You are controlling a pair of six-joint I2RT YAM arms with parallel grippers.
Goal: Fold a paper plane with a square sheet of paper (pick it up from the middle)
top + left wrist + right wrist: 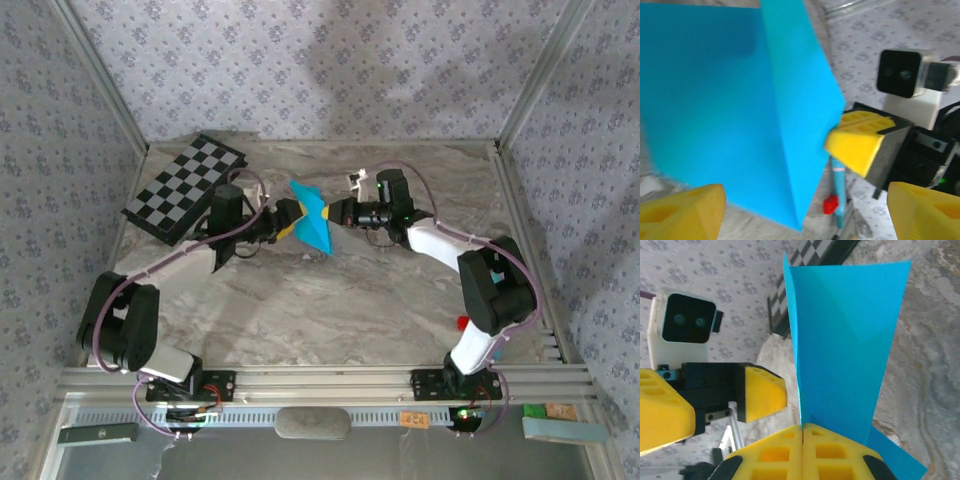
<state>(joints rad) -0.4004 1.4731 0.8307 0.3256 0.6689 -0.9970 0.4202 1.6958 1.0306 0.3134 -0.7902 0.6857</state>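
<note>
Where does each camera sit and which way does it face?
Top external: above and behind the bases, looking down on the table; the left arm and right arm show, meeting at the paper.
Left wrist: on its arm, facing the paper and the right gripper pinching it; its own fingers, open, show below.
Right wrist: on its arm, facing the left gripper past the paper; its own fingers show below, shut on the paper.
Shared: both wrist views catch the paper and the other wrist's camera.

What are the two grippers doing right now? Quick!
Left gripper: open, gripping nothing.
Right gripper: closed, pinching the blue paper.
</note>
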